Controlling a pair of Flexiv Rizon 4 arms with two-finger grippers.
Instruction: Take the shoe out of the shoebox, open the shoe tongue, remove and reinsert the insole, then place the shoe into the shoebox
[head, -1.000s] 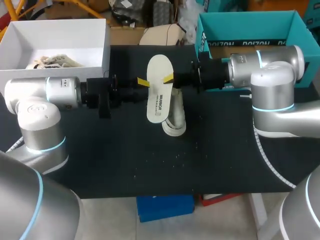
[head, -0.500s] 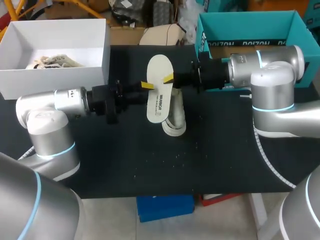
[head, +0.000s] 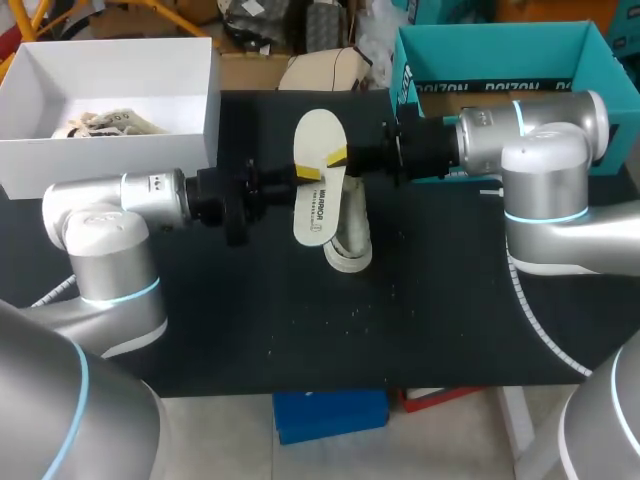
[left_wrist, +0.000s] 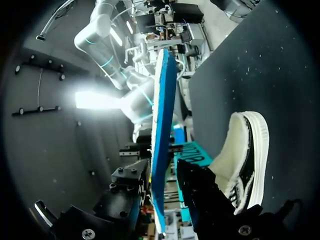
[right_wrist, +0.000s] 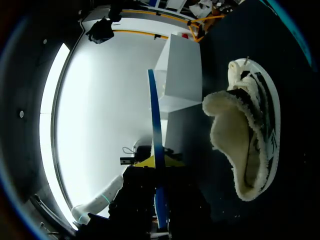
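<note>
While insole (head: 318, 190) is held clamped in right gripper (head: 337, 156), left gripper (head: 306, 173) is noted spread astride it, not gripping. Shoe (head: 350, 245): out of shoebox (head: 500, 50), on table (head: 250, 320). Reinsertion & reboxing judged o/s.

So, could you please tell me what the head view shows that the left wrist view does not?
Only the head view shows the white shoebox, the insole's printed white face, and the left gripper and right gripper at its opposite edges. Only the left wrist view shows the insole edge-on with its blue underside, plus the shoe's fleecy lining. Both show the insole raised above the shoe on the black table.
</note>
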